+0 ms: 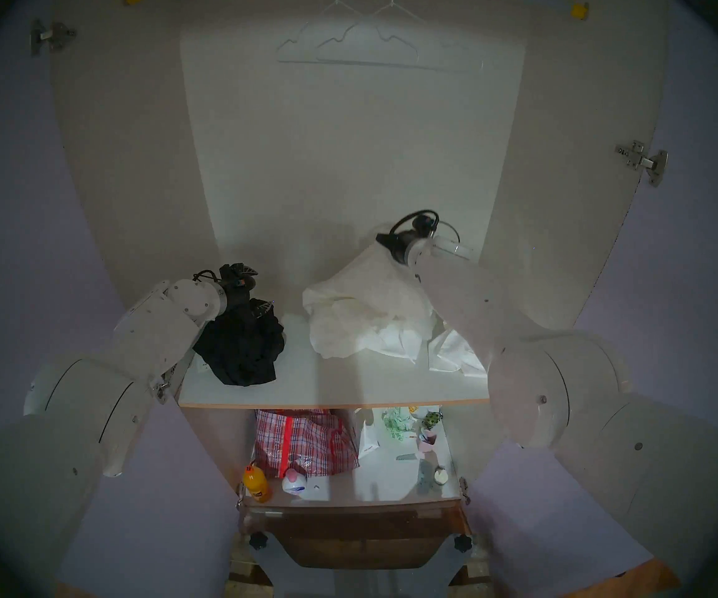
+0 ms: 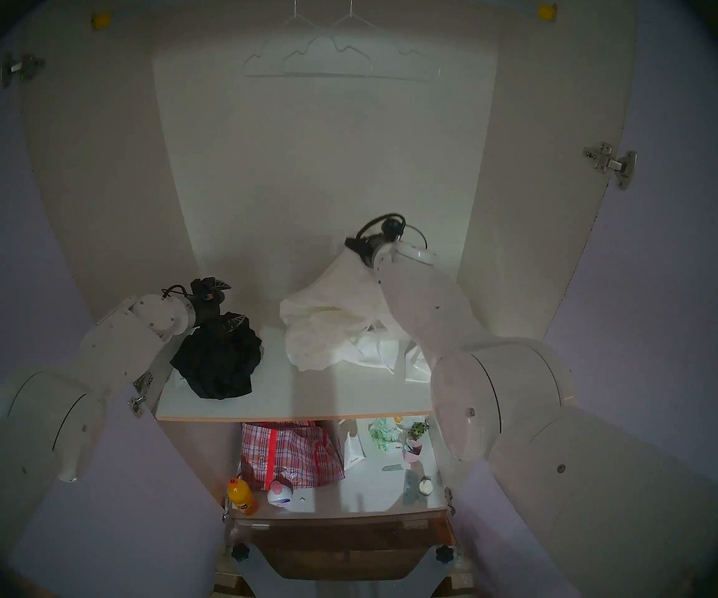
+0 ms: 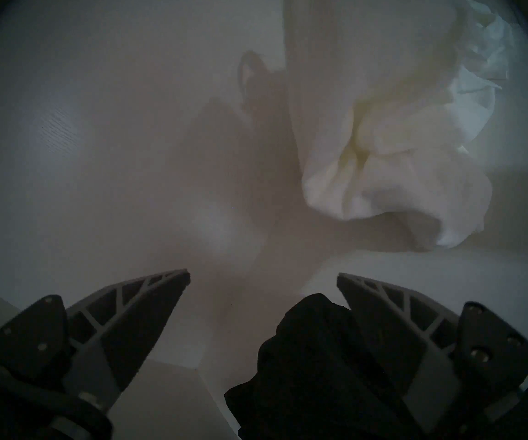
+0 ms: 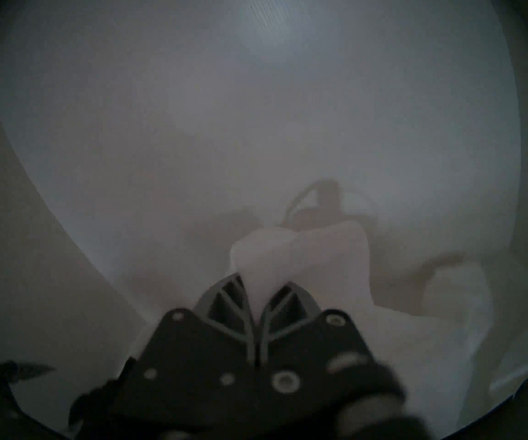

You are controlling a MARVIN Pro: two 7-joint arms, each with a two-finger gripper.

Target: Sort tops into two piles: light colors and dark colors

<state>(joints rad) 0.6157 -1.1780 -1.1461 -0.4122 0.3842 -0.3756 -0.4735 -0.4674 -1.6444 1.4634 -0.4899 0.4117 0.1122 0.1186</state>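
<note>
Upper shelf [image 1: 348, 381] of an open wardrobe. Black top [image 1: 240, 351] lies bunched at the shelf's left end, white tops [image 1: 366, 321] heaped at the right, bare shelf between them. No dark cloth shows in the white heap, no white in the black one, so the sorting looks close to done (judgement from colour alone; the underside of either heap is hidden).

Left gripper [image 3: 262, 279]: fingers spread wide, nothing between them. It sits just above the back of the black top; one finger has a fold of black cloth lying against it in the left wrist view, but no pinch.

Right gripper [image 4: 261, 290]: fingers closed on a fold of white cloth, which pokes up between the tips. In the head view that cloth is pulled up into a peak above the white heap, with the rest draped down onto the shelf. What is left, by my reading: lower and let go of this white piece on its heap, then draw both arms back.

Lower shelf [image 1: 374, 476] holds oddments, none of them part of the job: a red-checked bag [image 1: 305, 442] at the left, an orange bottle [image 1: 256, 483] and a white-and-pink bottle [image 1: 294, 483] in front of it, a small white carton [image 1: 368, 442], and a pink cup [image 1: 428, 439]. The bag's contents cannot be seen. Two bare hangers [image 1: 370, 45] hang from the rail.
</note>
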